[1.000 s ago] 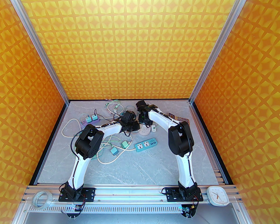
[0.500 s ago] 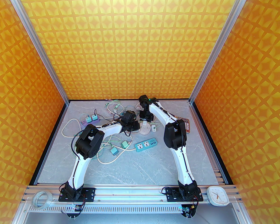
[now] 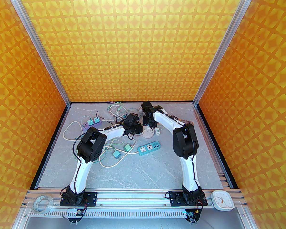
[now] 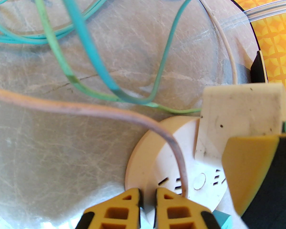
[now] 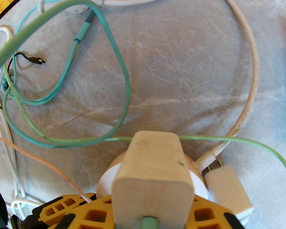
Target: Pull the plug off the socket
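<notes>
Since half a second ago the right arm has sunk and swung back outward, its elbow lower and further right and its wrist closer to the table, while the left arm has kept its place. The right claw is clenched around the plug, a cream block, with one yellow finger pressed on each side of it. The plug stands upright on the socket, a round white disc lying in the far middle of the table, between the two wrists. In the left wrist view the plug's base meets the socket's face, and whether its pins are out of the slots cannot be told. The left claw is nearly closed, its two yellow fingertips pinching the near rim of the socket. A green cable loops across the table and runs behind the plug, and a green stub sits in the plug's near face. A pink cable crosses over the socket's face and goes down beside the left fingertips. A white adapter on a green cord lies just beside the socket on its right. A teal power strip lies nearer the arms' bases, apart from the socket.
</notes>
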Robot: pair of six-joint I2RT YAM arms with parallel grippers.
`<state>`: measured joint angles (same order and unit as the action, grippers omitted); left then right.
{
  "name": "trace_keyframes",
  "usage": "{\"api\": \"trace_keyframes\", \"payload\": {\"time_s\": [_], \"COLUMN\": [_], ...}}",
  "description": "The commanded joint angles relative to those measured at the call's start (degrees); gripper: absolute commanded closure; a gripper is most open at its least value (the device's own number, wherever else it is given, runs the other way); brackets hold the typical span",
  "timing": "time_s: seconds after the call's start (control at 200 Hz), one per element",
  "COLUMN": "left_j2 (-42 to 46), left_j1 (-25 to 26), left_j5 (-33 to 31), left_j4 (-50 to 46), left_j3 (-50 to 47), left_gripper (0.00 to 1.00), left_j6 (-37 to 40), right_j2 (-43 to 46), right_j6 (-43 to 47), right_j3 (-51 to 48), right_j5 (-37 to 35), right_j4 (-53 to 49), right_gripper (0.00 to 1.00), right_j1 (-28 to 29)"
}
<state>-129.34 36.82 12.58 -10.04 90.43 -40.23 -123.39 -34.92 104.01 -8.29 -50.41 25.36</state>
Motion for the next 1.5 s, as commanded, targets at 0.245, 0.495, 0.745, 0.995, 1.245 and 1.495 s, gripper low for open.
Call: {"api": "trace_keyframes", "payload": {"time_s": [0.245,0.495,0.745,0.995,1.245,1.495], "left_j2": [-10.50,-10.25,-4.47,2.97,10.80,21.26], "left_j1": [4.58,4.62,3.23,2.21,2.03,2.36], "left_j5": [1.13,1.02,-1.36,-3.52,-6.86,-10.81], "left_j4": [-13.64,-13.87,-15.03,-16.77,-19.93,-23.99], "left_j3": [-4.91,-4.82,-5.95,-7.04,-9.23,-11.68], "left_gripper": [0.89,0.89,0.73,0.60,0.45,0.37], "left_j6": [1.67,1.73,2.39,3.11,4.68,6.12], "right_j2": [-8.36,-11.57,-2.69,7.44,16.97,26.01], "right_j6": [1.40,1.61,1.67,2.31,1.18,-0.55], "right_j3": [24.38,28.85,17.39,9.80,-5.38,-21.62], "right_j5": [18.10,20.31,19.64,18.81,18.96,17.14], "right_j4": [-10.21,-11.69,-5.11,-1.01,6.44,16.62], "right_gripper": [0.89,0.89,0.62,0.31,0.30,0.41], "right_j1": [2.15,0.52,0.76,0.70,0.12,-2.17]}}
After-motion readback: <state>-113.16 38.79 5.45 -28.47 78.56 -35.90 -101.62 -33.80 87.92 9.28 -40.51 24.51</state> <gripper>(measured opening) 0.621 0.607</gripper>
